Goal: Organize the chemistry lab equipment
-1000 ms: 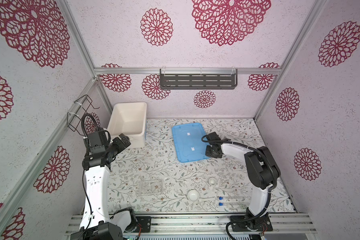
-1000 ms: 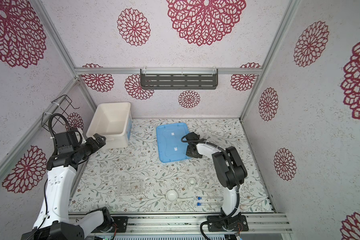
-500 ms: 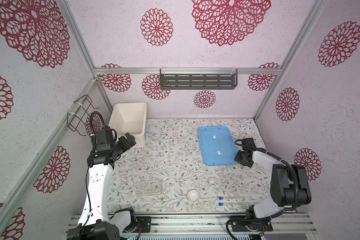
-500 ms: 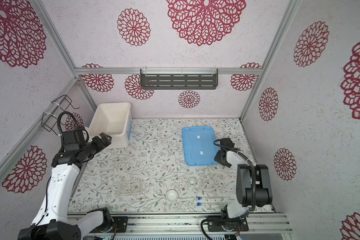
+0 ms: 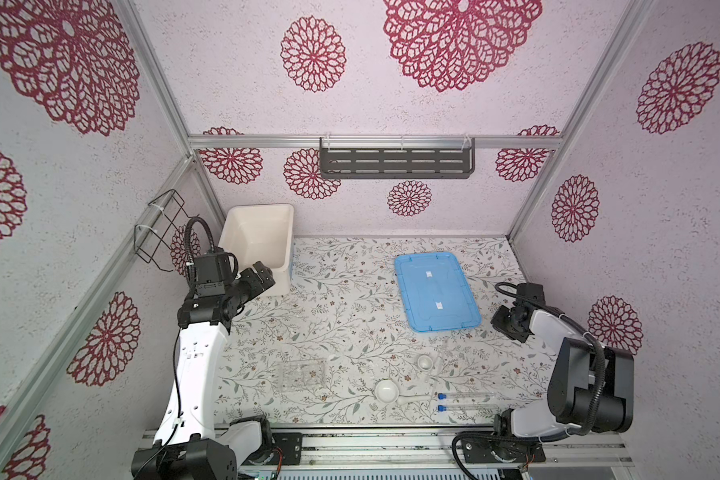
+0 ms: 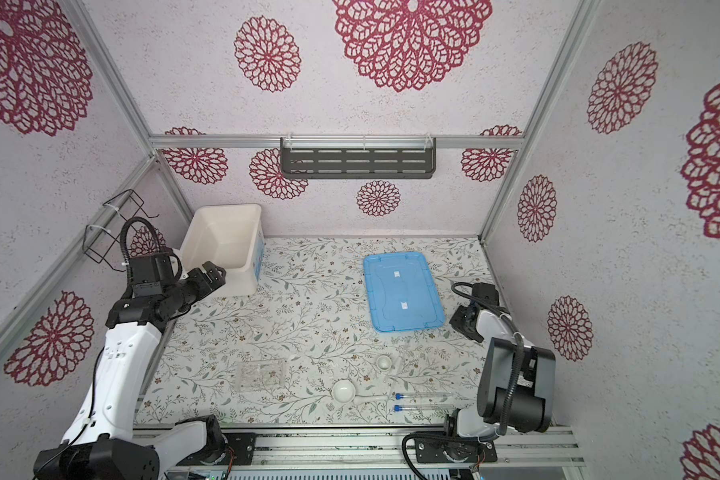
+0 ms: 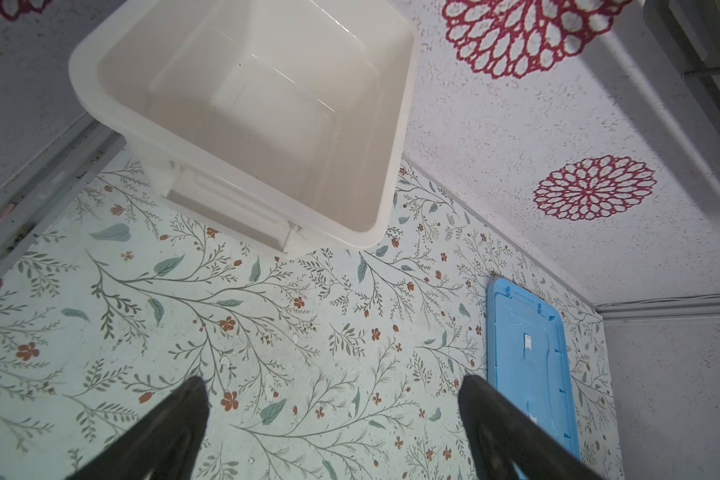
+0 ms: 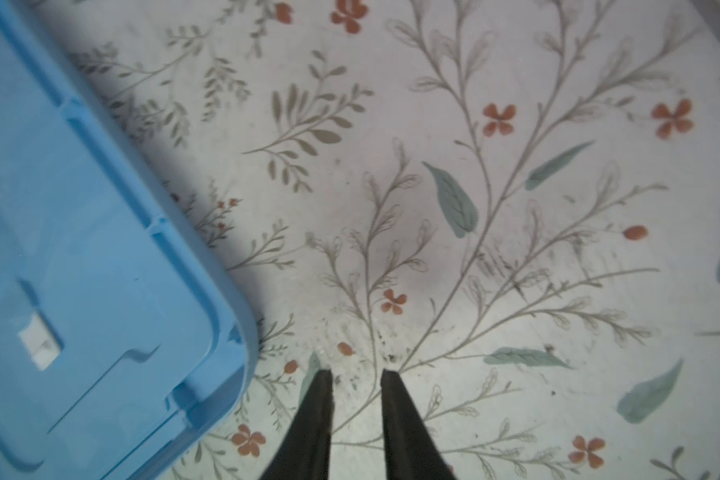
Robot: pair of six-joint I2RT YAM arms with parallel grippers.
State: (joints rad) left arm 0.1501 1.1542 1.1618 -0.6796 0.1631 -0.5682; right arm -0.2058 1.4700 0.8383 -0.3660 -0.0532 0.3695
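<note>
Open mat (image 5: 350, 324) mid-table; lid (image 5: 437, 291) at 2 o'clock. Left gripper (image 7: 332, 381) wide, empty; right gripper (image 8: 356, 372) slightly parted, empty, off lid's corner.

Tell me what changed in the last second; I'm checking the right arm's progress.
The right end effector slid the flat blue plastic lid rightwards, then let go; its jaws stand slightly apart beside the lid's corner. The open left end effector edged towards the big white plastic tub. The blue-capped clear tubes, small white bowls, white stick and clear plastic rack stayed put.
</note>
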